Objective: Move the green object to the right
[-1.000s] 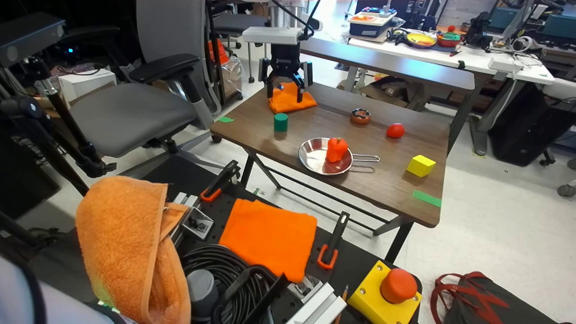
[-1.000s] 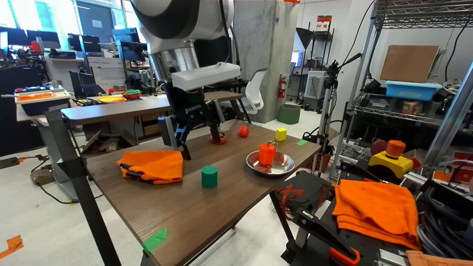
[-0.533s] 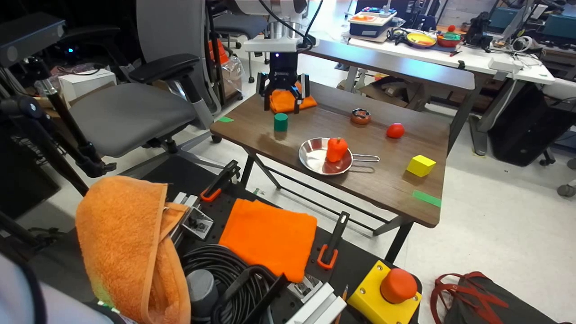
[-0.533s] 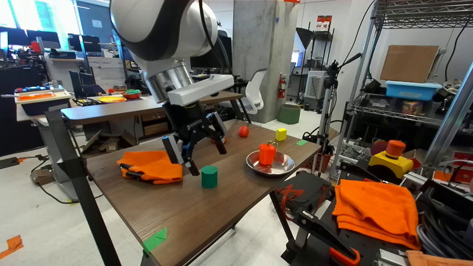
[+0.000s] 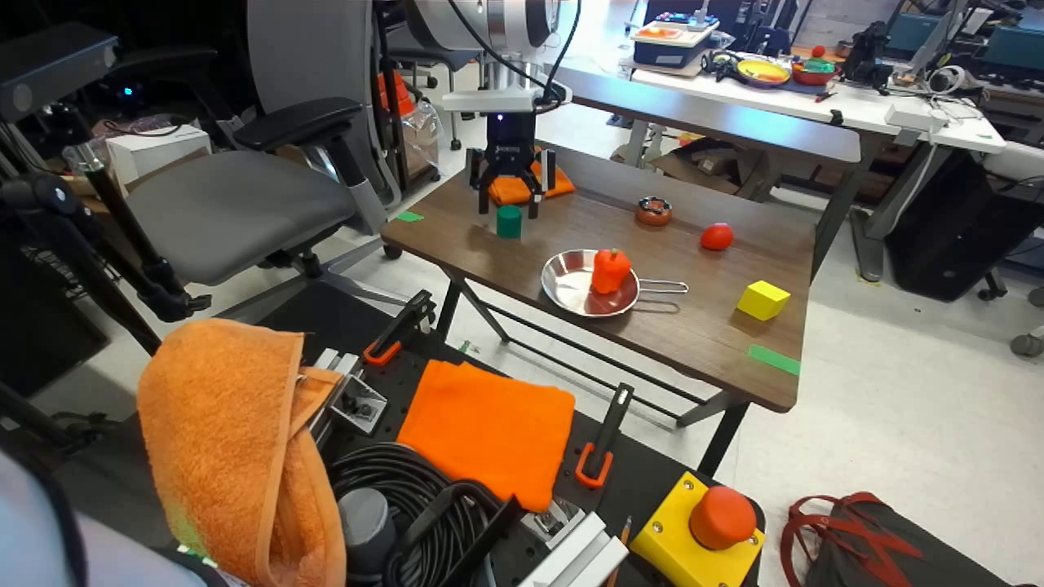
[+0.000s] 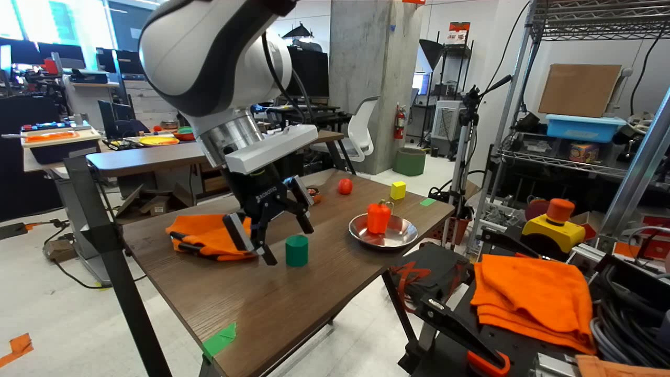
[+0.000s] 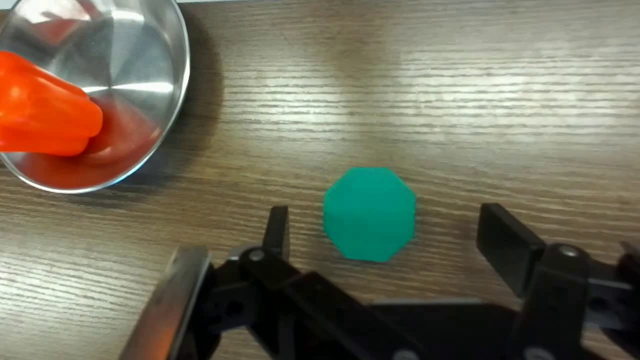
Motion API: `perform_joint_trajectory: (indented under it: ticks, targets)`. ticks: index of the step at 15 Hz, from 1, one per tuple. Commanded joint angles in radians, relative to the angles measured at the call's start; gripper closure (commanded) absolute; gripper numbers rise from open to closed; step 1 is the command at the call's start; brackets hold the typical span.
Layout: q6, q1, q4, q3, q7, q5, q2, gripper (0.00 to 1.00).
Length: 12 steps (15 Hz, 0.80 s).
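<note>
The green object (image 5: pixel 509 222), a dark green stubby cylinder, stands upright on the brown table. It also shows in an exterior view (image 6: pixel 297 252), and in the wrist view (image 7: pixel 370 215) as an eight-sided top. My gripper (image 7: pixel 388 227) is open and empty. In the wrist view its two fingers lie on either side of the green object with gaps, the wider gap on the picture's right. In the exterior views the gripper (image 6: pixel 289 245) is tilted, with its fingertips just above or behind the green object, not visibly touching it.
A metal pan (image 5: pixel 563 285) holds a red-orange pepper (image 5: pixel 610 271) near the table edge. An orange cloth (image 6: pixel 209 233) lies behind the gripper. A ring-shaped brown thing (image 5: pixel 653 212), a red tomato (image 5: pixel 717 236) and a yellow block (image 5: pixel 763 300) lie further along the table.
My gripper has moved down and from over the orange cloth toward the green object. It has stayed open. The green object and the other things have not moved.
</note>
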<state>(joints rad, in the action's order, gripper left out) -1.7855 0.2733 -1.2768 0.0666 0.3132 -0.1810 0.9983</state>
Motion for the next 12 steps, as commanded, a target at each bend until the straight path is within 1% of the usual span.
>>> perform_joint_trajectory:
  ticks: [1, 5, 8, 10, 12]
  targets:
    - [0.099, 0.02, 0.125, -0.023, -0.016, 0.02, 0.072, 0.32]
    - [0.235, 0.001, 0.205, -0.013, -0.054, 0.041, 0.095, 0.65]
    - [0.326, -0.03, 0.258, -0.004, -0.1, 0.081, 0.085, 0.83]
    - [0.361, -0.06, 0.313, -0.009, -0.095, 0.121, 0.085, 0.83]
    - [0.384, -0.099, 0.394, -0.02, -0.067, 0.165, 0.104, 0.83]
